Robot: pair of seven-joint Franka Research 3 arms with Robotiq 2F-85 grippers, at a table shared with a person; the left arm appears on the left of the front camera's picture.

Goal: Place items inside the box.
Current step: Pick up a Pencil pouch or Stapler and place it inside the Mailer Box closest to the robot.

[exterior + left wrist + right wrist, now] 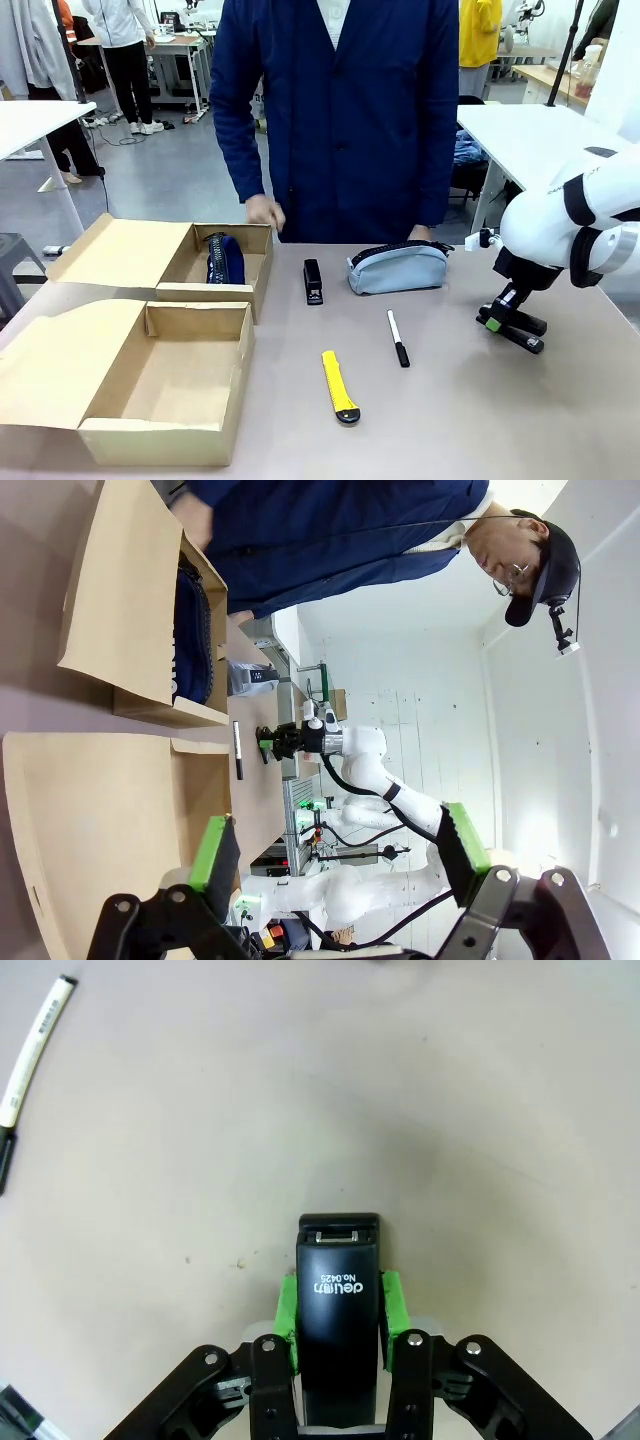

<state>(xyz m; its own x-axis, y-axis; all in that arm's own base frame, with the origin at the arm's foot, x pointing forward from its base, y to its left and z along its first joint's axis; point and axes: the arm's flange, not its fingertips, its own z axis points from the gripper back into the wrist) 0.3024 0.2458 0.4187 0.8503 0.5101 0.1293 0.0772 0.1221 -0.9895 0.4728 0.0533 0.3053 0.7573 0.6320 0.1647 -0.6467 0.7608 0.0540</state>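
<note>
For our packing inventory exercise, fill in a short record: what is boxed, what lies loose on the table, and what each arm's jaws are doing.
boxed: navy pouch in far box
loose on table: stapler, grey-blue pouch, marker, yellow knife
right jaws: shut on second stapler
left jaws: open

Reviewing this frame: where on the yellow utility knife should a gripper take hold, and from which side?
Probably the middle of the yellow utility knife, from straight above, jaws across its narrow width. It lies flat on the table, long and thin, black end nearest the robot, with bare table along both long sides for the jaws.
</note>
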